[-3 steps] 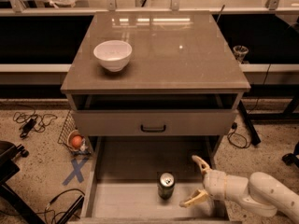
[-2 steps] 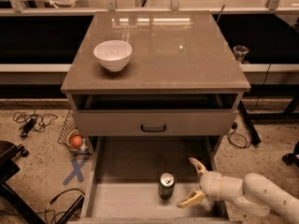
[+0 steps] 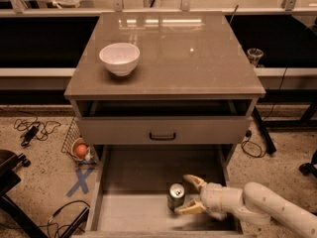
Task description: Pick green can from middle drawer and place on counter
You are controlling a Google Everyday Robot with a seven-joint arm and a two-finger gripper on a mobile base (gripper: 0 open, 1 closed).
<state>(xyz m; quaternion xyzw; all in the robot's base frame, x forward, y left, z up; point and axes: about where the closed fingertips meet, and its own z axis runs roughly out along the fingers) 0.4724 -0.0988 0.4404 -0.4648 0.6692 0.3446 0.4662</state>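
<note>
The green can (image 3: 176, 196) stands upright on the pale floor of the pulled-out middle drawer (image 3: 133, 214), near the front centre, its silver top showing. My gripper (image 3: 189, 195) reaches in from the lower right on a white arm, inside the drawer just right of the can. Its two tan fingers (image 3: 194, 181) are spread open, one behind and one in front of the can's right side, not closed on it. The counter (image 3: 188, 53) is the glossy grey-brown top of the cabinet above.
A white bowl (image 3: 119, 58) sits on the counter's left side. A drawer front with a black handle (image 3: 162, 136) is above the open drawer. Cables (image 3: 34, 129), a wire basket with an orange ball (image 3: 80, 149) and a blue floor cross (image 3: 81, 179) lie to the left.
My gripper has moved left inside the drawer, closer to the green can, with its fingers still spread. The can has not moved.
</note>
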